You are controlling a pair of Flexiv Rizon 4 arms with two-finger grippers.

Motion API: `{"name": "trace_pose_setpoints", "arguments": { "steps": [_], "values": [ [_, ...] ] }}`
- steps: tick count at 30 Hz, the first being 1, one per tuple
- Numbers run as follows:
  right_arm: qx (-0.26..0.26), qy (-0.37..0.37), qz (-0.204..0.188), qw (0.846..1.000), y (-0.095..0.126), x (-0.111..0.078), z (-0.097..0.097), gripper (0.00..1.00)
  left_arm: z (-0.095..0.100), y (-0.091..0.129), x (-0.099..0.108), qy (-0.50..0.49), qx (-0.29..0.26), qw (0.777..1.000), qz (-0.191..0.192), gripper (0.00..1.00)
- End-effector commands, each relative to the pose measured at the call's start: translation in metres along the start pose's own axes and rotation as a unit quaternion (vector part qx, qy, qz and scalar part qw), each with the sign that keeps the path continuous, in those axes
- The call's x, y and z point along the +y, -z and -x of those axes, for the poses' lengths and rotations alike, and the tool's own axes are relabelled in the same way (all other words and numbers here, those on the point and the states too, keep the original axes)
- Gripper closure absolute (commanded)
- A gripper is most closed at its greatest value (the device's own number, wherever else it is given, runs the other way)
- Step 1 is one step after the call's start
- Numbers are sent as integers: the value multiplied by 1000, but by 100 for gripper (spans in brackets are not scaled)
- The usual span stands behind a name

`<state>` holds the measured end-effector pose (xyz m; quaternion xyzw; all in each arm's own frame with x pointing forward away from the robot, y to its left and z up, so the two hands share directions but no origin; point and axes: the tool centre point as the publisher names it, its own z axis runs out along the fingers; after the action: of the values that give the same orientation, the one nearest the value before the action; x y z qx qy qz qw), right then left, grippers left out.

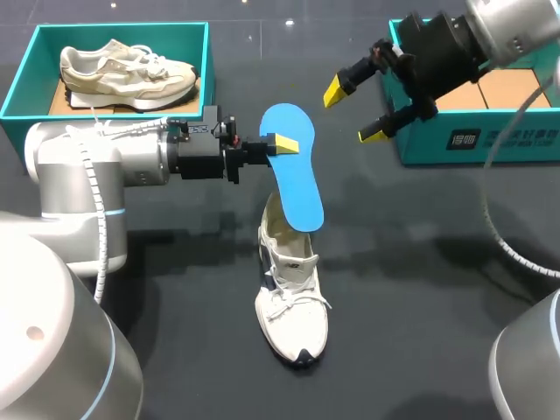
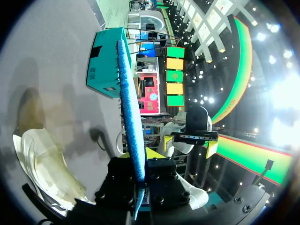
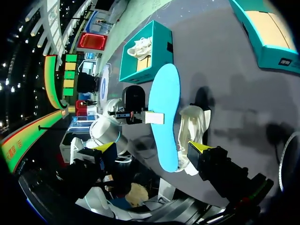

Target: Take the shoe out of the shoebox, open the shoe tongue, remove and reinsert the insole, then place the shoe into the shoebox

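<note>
Over table [image 1: 420,289], left pincer [image 1: 282,144] grips blue insole [image 1: 297,192] above shoe [image 1: 293,306] (right pincer [image 1: 353,112] gapes).

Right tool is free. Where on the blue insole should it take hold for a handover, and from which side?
On the insole, probably the bare long edge opposite the left tool, coming in from the right. It is thin and flat, face up, above the shoe, so the open right tool should pinch its two faces, one finger over and one under.
</note>
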<state>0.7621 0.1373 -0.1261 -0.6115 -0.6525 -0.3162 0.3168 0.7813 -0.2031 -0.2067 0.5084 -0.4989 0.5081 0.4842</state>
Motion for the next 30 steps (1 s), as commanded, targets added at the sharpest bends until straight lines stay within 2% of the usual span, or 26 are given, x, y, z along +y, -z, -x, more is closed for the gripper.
{"name": "trace_pose_setpoints", "arguments": {
  "steps": [1, 15, 24, 30],
  "values": [
    [116, -3, 7, 993, -7, -5, 9, 0, 0, 0, 1, 0, 0, 1000, 0, 100],
    [160, -12, 9, 987, -25, -10, 21, 0, 0, 0, 1, 0, 0, 1000, 0, 100],
    [182, -11, 3, 983, -33, -8, 26, 0, -13, 13, 2, -99, 13, 995, -17, 100],
    [194, -7, 3, 981, -35, -8, 25, 0, -31, 25, 7, -220, 33, 974, -45, 100]
  ]
}}
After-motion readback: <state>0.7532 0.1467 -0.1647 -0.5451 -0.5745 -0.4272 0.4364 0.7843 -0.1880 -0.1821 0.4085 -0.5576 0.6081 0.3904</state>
